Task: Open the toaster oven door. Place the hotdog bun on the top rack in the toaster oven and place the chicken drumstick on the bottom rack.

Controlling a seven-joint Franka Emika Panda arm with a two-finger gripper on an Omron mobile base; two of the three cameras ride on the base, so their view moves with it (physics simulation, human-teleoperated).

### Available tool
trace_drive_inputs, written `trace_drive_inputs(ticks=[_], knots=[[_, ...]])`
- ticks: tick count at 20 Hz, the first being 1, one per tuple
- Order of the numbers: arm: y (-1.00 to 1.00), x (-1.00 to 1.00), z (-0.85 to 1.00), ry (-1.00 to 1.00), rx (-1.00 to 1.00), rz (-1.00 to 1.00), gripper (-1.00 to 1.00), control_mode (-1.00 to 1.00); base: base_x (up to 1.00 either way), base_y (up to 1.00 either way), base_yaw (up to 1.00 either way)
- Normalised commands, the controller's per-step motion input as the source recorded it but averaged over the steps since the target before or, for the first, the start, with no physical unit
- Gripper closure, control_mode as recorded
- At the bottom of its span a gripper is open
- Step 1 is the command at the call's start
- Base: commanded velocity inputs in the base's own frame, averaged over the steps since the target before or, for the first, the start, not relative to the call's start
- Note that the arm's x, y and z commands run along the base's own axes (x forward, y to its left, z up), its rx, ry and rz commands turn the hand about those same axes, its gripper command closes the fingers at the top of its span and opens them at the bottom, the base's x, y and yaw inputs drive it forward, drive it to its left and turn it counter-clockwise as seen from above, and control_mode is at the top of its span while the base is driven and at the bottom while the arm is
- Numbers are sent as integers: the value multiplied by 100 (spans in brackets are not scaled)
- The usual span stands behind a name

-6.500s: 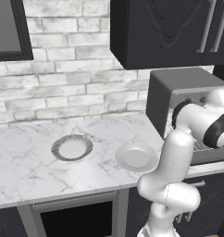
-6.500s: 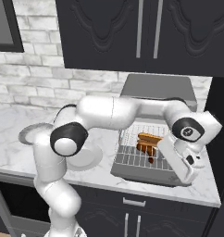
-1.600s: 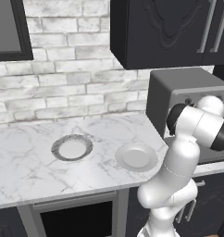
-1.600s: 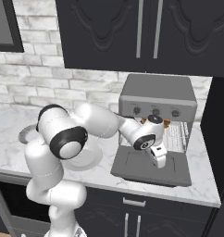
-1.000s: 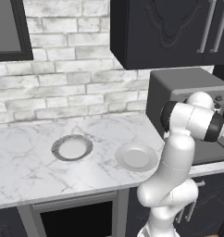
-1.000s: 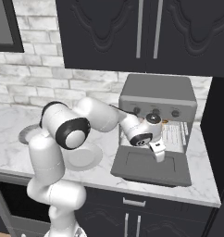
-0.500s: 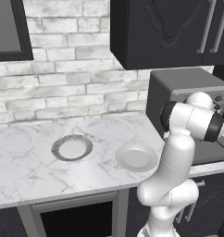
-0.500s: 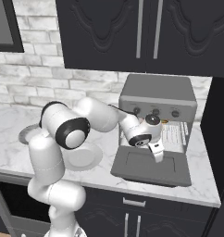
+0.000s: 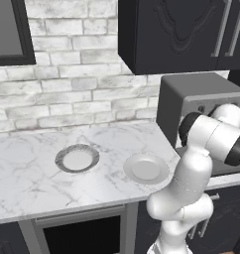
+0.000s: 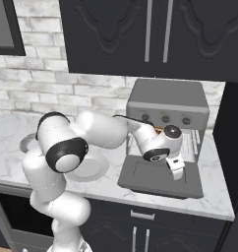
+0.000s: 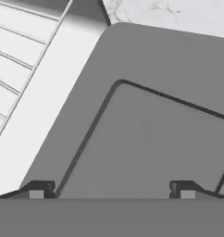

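right base view has the gripper (image 10: 177, 173) hanging just above the toaster oven door (image 10: 160, 178), which lies folded down flat on the counter (image 10: 217, 189) in front of the toaster oven (image 10: 167, 106). the hand points down at the door's inner panel, a little to the right of its middle. hand view shows the two fingertips (image 11: 36, 190) set wide apart, as far as they go, with nothing between them but the bare grey door (image 11: 146, 134) below; the gripper holds nothing. up and to the left of the tips in that view run the pale wires of a rack (image 11: 12, 69) at the oven mouth. behind the gripper in the right base view, a small orange-tan patch (image 10: 159, 130) shows inside the oven, possibly the hotdog bun, though the wrist covers most of it. the chicken drumstick cannot be made out. well to the gripper's left on the counter sit a white plate (image 9: 146, 167) and, farther off, a grey-rimmed bowl (image 9: 77, 158). left base view has the arm's elbow in front of the toaster oven (image 9: 201, 99).
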Motion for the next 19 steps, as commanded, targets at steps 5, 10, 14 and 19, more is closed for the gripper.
trace_drive_inputs(ticks=[5,10,14,19], knots=[[18,-77,82,0,-1,3,-100,-100,0,0,0],[70,-71,56,2,-5,12,-100,-100,0,0,0],[99,-55,36,10,-2,14,-100,-100,0,0,0],[98,-61,40,2,-1,13,-100,-100,0,0,0]])
